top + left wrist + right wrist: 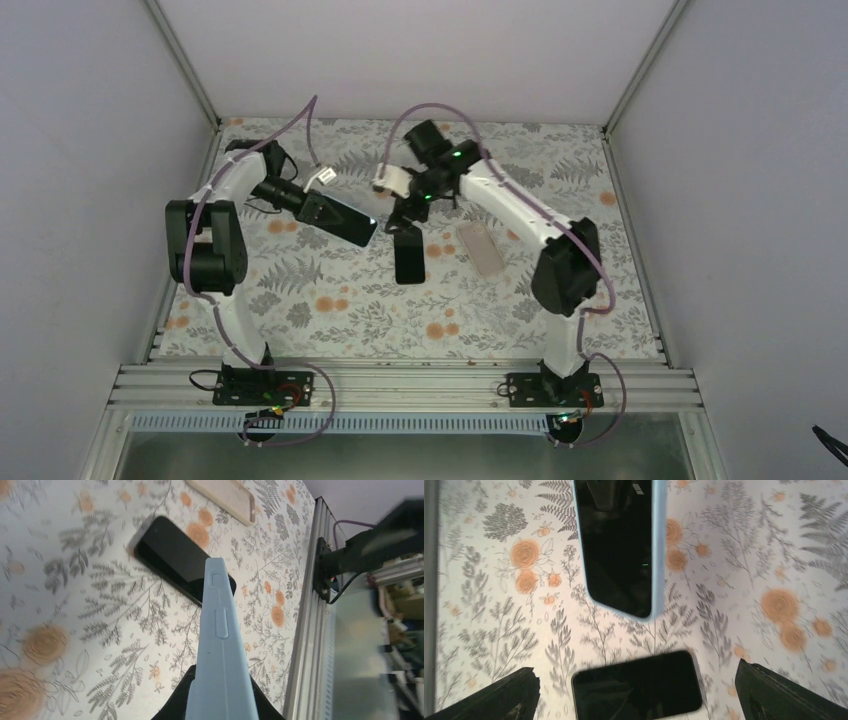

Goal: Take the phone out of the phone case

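Observation:
My left gripper [325,208] is shut on a light blue phone case [350,225] and holds it tilted above the table. The left wrist view shows the case edge-on [220,630] between the black fingers [177,695]. In the right wrist view the case's blue rim [659,545] frames a glossy black face [616,540]. A bare black phone [409,260] lies flat on the floral mat; it also shows in the left wrist view [175,560] and the right wrist view [636,687]. My right gripper [403,215] is open and empty, its fingers [499,695] spread wide high above the table.
A beige empty case [481,248] lies on the mat right of the black phone, and shows in the left wrist view [225,497]. Aluminium rails [400,385] run along the near edge. White walls enclose the left, back and right.

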### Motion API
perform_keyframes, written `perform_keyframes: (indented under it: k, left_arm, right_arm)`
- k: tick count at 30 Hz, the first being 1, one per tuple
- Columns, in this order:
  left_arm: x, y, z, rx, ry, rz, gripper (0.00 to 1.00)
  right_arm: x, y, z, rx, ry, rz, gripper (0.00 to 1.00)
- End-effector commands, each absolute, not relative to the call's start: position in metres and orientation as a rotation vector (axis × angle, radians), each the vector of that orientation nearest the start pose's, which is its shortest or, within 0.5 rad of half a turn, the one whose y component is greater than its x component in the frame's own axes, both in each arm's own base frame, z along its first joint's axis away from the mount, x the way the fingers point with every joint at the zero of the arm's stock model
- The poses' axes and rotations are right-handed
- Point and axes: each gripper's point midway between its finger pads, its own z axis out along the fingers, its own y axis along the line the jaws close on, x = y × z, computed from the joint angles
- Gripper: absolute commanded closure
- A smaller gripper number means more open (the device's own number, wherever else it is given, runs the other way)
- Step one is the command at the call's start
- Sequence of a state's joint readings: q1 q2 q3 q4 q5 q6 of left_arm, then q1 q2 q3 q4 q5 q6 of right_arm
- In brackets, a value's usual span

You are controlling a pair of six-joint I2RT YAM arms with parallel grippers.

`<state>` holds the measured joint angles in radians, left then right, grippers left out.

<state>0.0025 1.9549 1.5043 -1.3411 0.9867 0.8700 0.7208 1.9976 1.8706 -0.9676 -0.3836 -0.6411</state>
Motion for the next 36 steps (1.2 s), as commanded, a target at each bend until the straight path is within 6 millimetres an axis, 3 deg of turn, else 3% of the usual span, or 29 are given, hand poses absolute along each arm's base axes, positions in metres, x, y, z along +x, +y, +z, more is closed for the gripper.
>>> perform_keyframes:
  k: [1,6,11,20,29,36]
  left_arm:
    - [0.327,-0.159,0.19,1.136,2.194,-1.259,0.98]
    - [0.301,-0.192,0.216,1.353,2.046,-1.202,0.98]
    - [0.278,-0.213,0.225,1.486,1.98,-1.166,0.98]
    - [0.257,-0.223,0.225,1.569,1.951,-1.16,0.98]
    - [0.251,-0.219,0.231,1.608,1.925,-1.091,0.98]
    - [0.237,-0.23,0.229,1.655,1.906,-1.122,0.98]
  right_arm:
    - [0.297,0.343,0.185,-1.804,1.888,0.793,0.0]
    - [0.296,0.335,0.17,-1.793,1.878,0.792,0.0]
    - [0.302,0.334,0.168,-1.777,1.866,0.783,0.0]
    - [0.312,0.327,0.155,-1.789,1.895,0.779,0.01]
    - [0.296,0.31,0.152,-1.893,1.868,0.897,0.04]
    - [0.314,0.306,0.152,-1.872,1.875,0.886,0.06]
